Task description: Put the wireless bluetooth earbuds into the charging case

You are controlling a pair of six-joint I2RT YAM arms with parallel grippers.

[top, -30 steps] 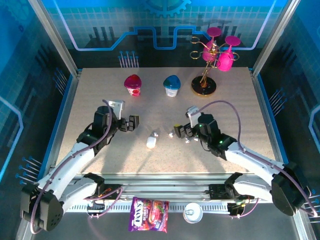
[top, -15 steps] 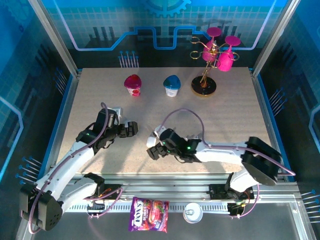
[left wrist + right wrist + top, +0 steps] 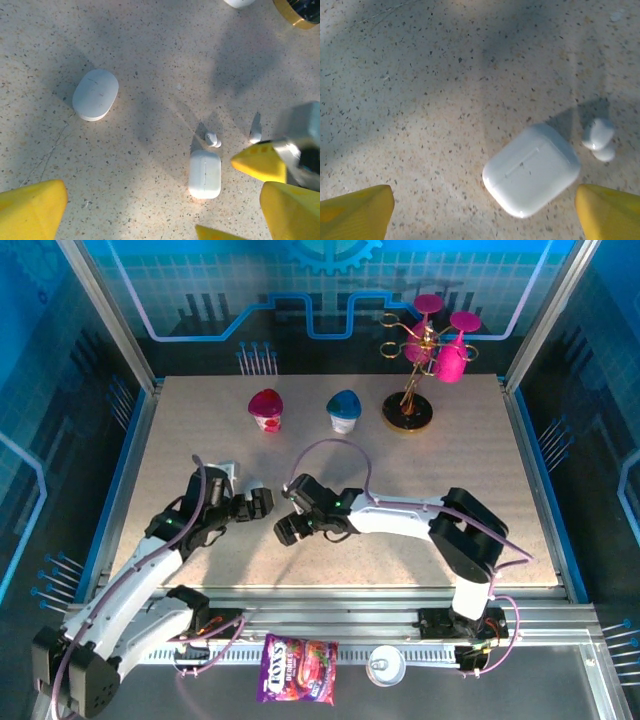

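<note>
A white rectangular charging case lies closed on the speckled table, lower right between the fingers of my right gripper, which hangs open just above it. One tiny white earbud lies just beyond the case's corner. The left wrist view shows the same case, that earbud, a second earbud and an oval white case farther off. My left gripper is open and holds nothing. From above, the right gripper covers the case, with the left gripper just to its left.
A pink cup and a blue cup stand at the back. A gold rack with pink glasses is at the back right. A candy bag and a can lie in front of the table.
My right arm has swung far left across the table, its gripper going from the middle right to over the rectangular case. The left gripper has shifted slightly lower.
</note>
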